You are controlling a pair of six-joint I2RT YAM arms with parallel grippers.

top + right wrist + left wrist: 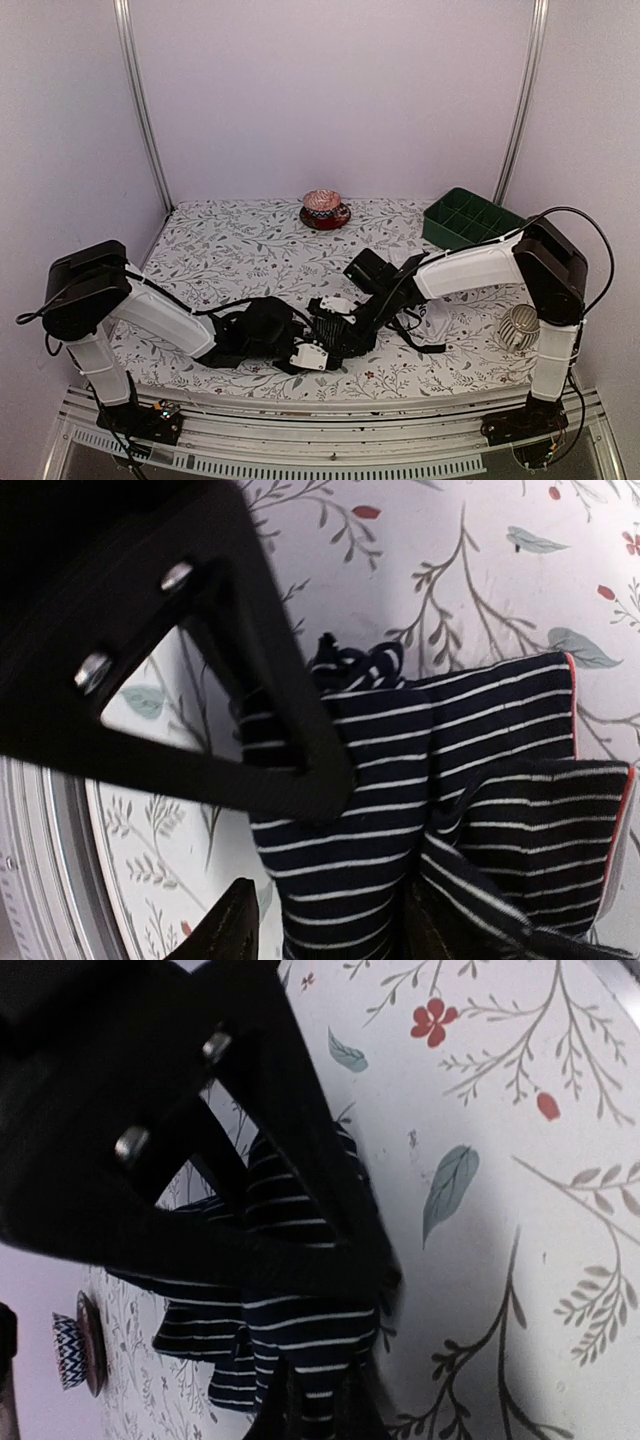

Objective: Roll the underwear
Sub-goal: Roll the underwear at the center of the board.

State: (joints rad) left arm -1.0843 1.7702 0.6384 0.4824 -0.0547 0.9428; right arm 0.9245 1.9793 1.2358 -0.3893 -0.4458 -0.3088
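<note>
Because the black striped briefs (400, 780) are thin, limp knit that bunches easily, I think the roll will be tidy only if both tools hold the folded edge even and turn it slowly, without dragging it on the smooth flowered table cover (230, 250). The briefs lie at the near middle of the table. The left gripper (350, 1350) is closed on a gathered part of them, and the right gripper (270, 855) has its jaws apart around the bunched part. The white briefs (436, 325) lie crumpled beside the right arm.
</note>
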